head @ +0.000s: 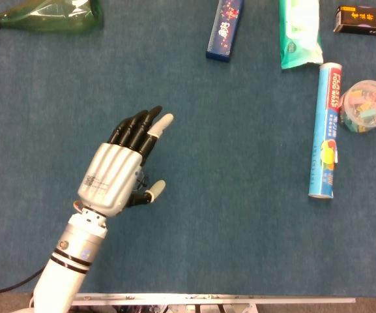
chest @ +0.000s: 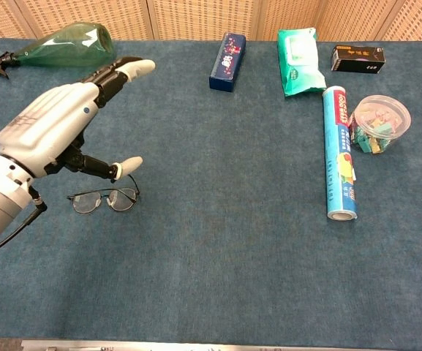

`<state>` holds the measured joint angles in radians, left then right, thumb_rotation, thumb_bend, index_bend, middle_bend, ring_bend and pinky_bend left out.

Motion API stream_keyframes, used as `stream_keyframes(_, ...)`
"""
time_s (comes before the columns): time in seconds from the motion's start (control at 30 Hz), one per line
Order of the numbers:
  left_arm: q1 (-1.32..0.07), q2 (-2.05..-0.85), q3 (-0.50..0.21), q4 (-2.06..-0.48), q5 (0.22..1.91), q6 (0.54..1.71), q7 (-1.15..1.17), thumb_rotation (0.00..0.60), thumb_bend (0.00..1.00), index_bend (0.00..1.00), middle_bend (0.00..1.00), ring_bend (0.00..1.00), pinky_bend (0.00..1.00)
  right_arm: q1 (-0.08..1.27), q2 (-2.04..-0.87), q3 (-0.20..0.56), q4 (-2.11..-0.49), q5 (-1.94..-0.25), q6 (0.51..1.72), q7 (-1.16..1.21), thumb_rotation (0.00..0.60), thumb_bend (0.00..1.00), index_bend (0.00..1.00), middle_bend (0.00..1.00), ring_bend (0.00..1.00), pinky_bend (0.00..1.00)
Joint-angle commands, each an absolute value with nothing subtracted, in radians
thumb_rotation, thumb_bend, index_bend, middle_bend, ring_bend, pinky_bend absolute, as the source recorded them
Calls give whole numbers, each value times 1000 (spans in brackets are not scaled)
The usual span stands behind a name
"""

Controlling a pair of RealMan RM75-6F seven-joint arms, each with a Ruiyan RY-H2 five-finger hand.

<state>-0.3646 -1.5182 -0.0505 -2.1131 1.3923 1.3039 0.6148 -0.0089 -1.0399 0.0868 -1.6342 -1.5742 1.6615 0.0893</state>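
Spectacles: one pair of thin wire-framed spectacles [chest: 104,199] lies flat on the blue cloth table [chest: 218,256], at near left, directly under the left hand's thumb; the head view hides it beneath the hand.
Left hand: the left hand [chest: 61,131] hovers above the spectacles, palm down, fingers [chest: 126,72] extended together toward far right, thumb spread aside; it holds nothing.
Right hand: not visible in either view.
Contact: a gap shows between thumb tip and frame.
Count, far edge: one green plastic spray bottle [chest: 64,44], one dark blue carton [chest: 227,61], one green wipes pack [chest: 299,60], one black box [chest: 357,58].
Count, right: one blue food-wrap roll [chest: 339,152], one clear tub of clips [chest: 379,123].
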Motion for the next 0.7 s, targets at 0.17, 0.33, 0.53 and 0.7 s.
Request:
stream_keyframes(0.17, -370, -1559, -37, -2092, 1426, 1314, 661, 600, 246, 22, 0, 0, 88, -11, -1039, 87, -1635, -1574, 1663, 90, 600, 23, 430, 400, 297, 576)
stream_keyframes(0.33, -370, -1574, -31, -2091, 1426, 1314, 676, 600, 246, 22, 0, 0, 87, -11, -1039, 89, -1634, -1572, 1662, 92, 600, 23, 430, 400, 297, 576)
stream_keyframes(0.53, -373, -1588, -26, -2091, 1426, 1310, 688, 600, 246, 22, 0, 0, 87, -11, -1038, 90, -1634, -1569, 1661, 95, 600, 23, 430, 400, 297, 576)
stream_keyframes(0.7, -373, -1599, -28, -2080, 1418, 1311, 691, 600, 245, 22, 0, 0, 87, -12, -1037, 93, -1633, -1560, 1659, 96, 600, 23, 430, 400, 297, 576)
